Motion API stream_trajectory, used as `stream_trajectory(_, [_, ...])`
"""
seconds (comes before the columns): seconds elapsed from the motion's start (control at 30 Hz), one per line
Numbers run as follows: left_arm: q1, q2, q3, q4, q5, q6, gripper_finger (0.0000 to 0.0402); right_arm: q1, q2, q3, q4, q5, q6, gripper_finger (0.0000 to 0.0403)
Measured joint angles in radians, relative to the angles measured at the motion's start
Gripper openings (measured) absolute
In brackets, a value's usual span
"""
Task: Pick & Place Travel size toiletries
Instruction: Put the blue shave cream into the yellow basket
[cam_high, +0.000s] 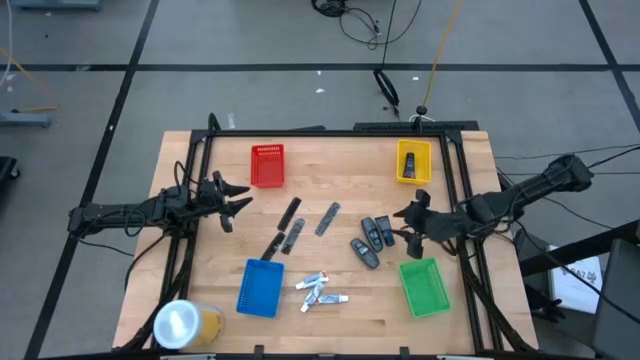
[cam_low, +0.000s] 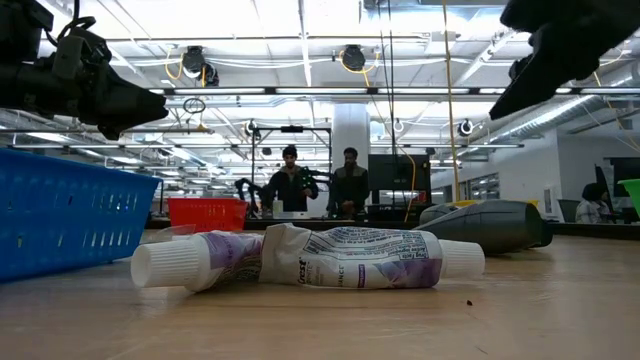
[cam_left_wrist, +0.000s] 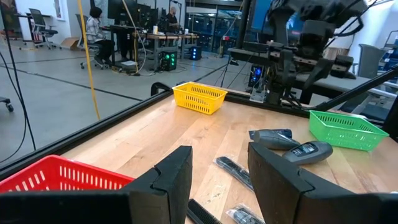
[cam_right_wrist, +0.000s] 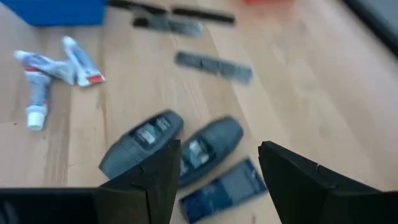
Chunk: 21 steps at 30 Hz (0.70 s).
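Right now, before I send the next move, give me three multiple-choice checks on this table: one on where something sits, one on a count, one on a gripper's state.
1. Which tray lies nearest the toothpaste tubes?
A. red tray
B. blue tray
C. yellow tray

2. How many plastic trays are on the table?
A. two
B. three
C. four

3. What is the right gripper doing?
A. open and empty above the dark oval pieces
B. shut on a toothpaste tube
C. resting inside the green tray

Answers:
1. B, the blue tray sits just beside the tubes in the high view.
2. C, the red tray, yellow tray, green tray and the blue one make four.
3. A, the right gripper shows spread fingers with nothing between them, over the dark oval pieces.
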Motion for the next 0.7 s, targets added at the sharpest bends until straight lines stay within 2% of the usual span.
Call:
stream_trajectory(0.13, [0.0, 0.0, 0.0, 0.0, 0.0, 0.0, 0.0154, -0.011, 0.13, 0.08, -0.106, -0.069, 0.181, 0.0208])
stream_trajectory(0.37, [0.0, 0.0, 0.0, 0.0, 0.0, 0.0, 0.0154, -0.105, 0.292, 0.089, -0.151, -0.235, 0.421, 0.0208])
stream_trajectory(0.5, [0.0, 0.0, 0.0, 0.0, 0.0, 0.0, 0.0154, -0.154, 0.338, 0.089, -0.15, -0.265, 0.475, 0.0208])
stream_trajectory(0.7, [0.0, 0.0, 0.0, 0.0, 0.0, 0.0, 0.0154, -0.188, 0.393, 0.088, -0.111, -0.3, 0.47, 0.0208])
